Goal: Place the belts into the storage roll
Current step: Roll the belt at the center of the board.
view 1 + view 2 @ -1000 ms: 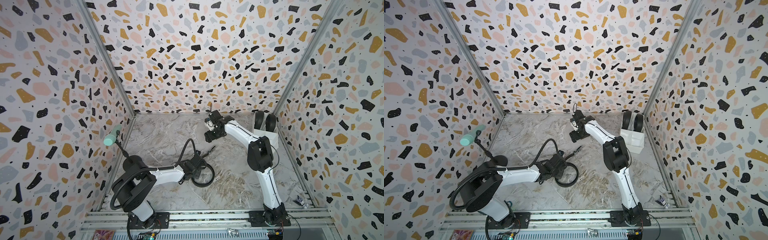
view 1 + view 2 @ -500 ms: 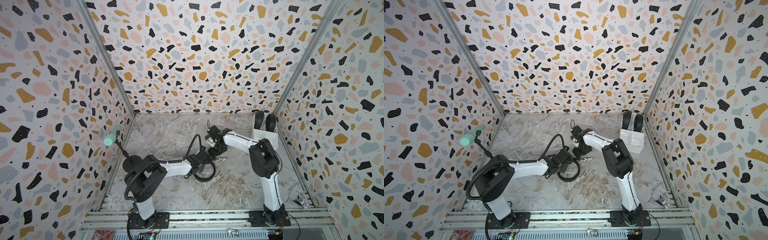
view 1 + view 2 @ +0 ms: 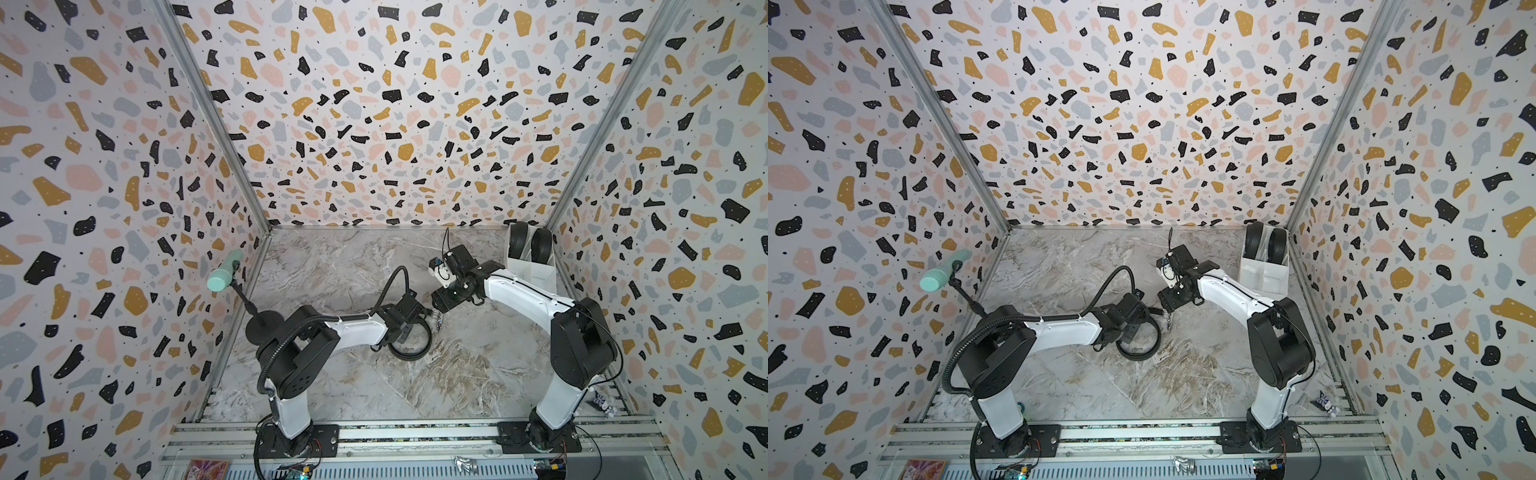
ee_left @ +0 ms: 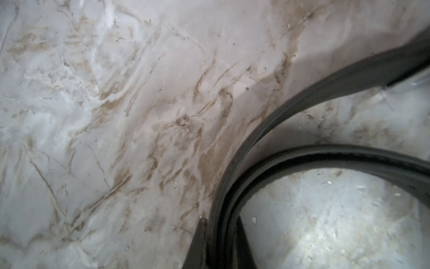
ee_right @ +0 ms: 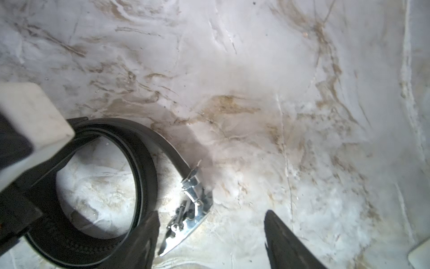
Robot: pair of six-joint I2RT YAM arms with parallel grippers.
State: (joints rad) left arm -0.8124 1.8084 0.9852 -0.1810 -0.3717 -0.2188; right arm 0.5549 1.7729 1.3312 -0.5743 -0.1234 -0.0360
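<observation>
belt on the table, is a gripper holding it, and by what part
The left gripper grips the belt by the strap of its coil. The right gripper is open near the silver buckle, holding nothing.

Looking like a robotics lab cell: terrazzo-print panels [image 3: 374,124] closing in three sides, aluminium corner posts [image 3: 220,124] framing them, marble-print tabletop [image 3: 340,266] lying underneath, two robot arms [image 3: 523,291] sitting bolted to an aluminium rail [image 3: 415,436] along the front edge.
</observation>
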